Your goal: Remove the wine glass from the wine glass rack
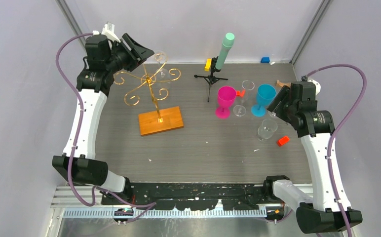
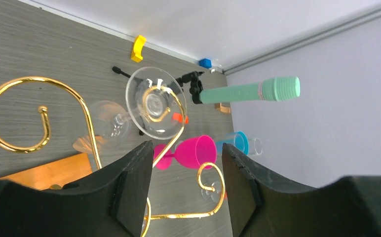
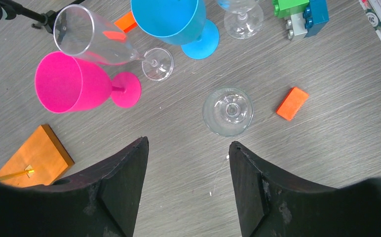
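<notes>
Seen from above, the left claw (image 1: pixel 140 51) is raised at the far side of the thin gold wire wine glass rack (image 1: pixel 151 84), which stands on a flat orange-brown wooden base. Its jaws are spread and pinch nothing. The clear, long-stemmed wine glass (image 1: pixel 160 58) hangs from a far scroll arm, just beside that claw. The right claw (image 1: pixel 279 102) hovers over the grey bench (image 1: pixel 203 143), well apart from the rack. It is near a pink plastic goblet (image 1: pixel 225 98), a blue plastic goblet (image 1: pixel 265 96) and a black tripod with a mint-green cylinder (image 1: pixel 224 49).

In the left wrist view, the glass's round foot sits in a gold curl with the bowl hanging beneath. The black fingers (image 2: pixel 129 192) stand apart, short of it and not touching. The glass looks light, stiff, slick and brittle. The stem just under the foot seems the safest hold, with a gentle squeeze, and the glass would need sliding out through the curl's opening.

In the right wrist view, the fingers (image 3: pixel 119 187) are spread with nothing between them. Below stands a short clear glass (image 3: pixel 227 111), which looks empty, as do both goblets and a clear flute (image 3: pixel 95 39). A small orange block (image 3: pixel 292 103) lies near.
</notes>
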Controlling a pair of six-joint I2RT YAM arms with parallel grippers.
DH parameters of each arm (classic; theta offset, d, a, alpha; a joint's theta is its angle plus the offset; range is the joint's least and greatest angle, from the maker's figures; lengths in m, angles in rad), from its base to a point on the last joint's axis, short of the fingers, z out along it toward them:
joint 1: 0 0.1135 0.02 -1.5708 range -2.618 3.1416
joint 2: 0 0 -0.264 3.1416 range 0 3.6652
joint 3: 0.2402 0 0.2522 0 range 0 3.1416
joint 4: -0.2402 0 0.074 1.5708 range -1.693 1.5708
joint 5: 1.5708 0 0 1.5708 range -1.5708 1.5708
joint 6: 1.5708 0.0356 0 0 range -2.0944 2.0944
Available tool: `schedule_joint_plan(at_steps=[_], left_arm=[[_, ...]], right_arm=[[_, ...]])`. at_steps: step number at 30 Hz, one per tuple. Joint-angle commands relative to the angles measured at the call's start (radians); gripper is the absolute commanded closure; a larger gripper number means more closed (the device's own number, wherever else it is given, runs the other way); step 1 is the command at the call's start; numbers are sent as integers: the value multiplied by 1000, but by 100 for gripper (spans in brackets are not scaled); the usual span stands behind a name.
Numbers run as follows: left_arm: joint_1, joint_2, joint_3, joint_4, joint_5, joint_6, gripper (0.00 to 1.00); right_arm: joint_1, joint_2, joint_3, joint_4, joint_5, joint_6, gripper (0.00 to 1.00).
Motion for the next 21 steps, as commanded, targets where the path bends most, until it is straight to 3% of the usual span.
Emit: schedule_joint_plan(at_steps=[1,11,21], left_arm=[[4,-8,-31,109,-66,-34,45],[3,50,-52,128,-46,-53,46],[5,88,-98,257,-31,-152,47]], right_arm=[[-5,-29,11,-8,-9,-35,34],[-5,-46,-2,-7,-39,-52,34],[-5,-58,-8,5,-67,-75,34]])
